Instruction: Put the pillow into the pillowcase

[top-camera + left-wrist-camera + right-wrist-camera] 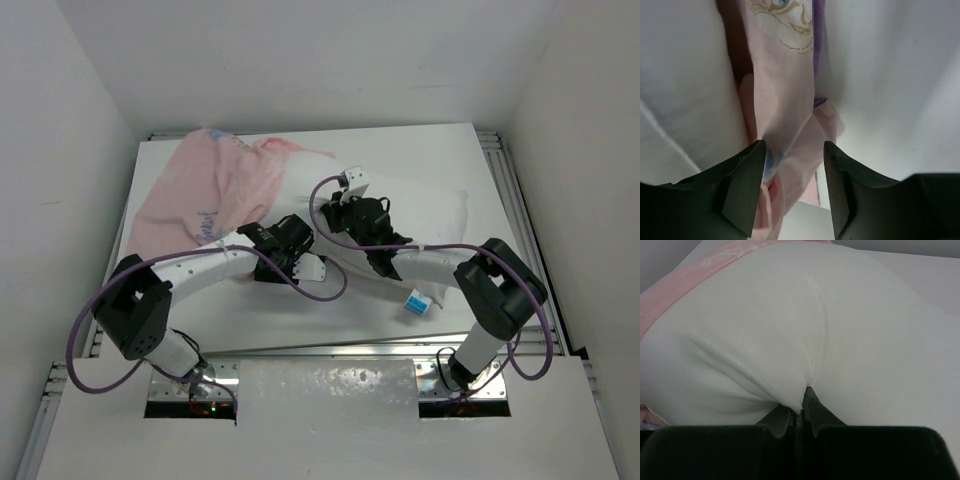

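The white pillow [430, 210] lies across the middle and right of the table, its blue-and-white tag [418, 302] at the near corner. Its far-left end sits at the opening of the pink pillowcase [200, 190], which is bunched at the far left. My right gripper [338, 205] is shut on a pinch of pillow fabric [805, 340], as the right wrist view shows [799, 407]. My left gripper [290, 262] is open at the pillow's near-left side. In the left wrist view [794, 165] a fold of printed pillowcase [785, 100] hangs between the jaws, close to the left finger.
The white table [330, 325] has raised rails along its right edge [505, 190] and white enclosure walls on the left, far and right sides. Both purple cables loop over the pillow between the two wrists [325, 285].
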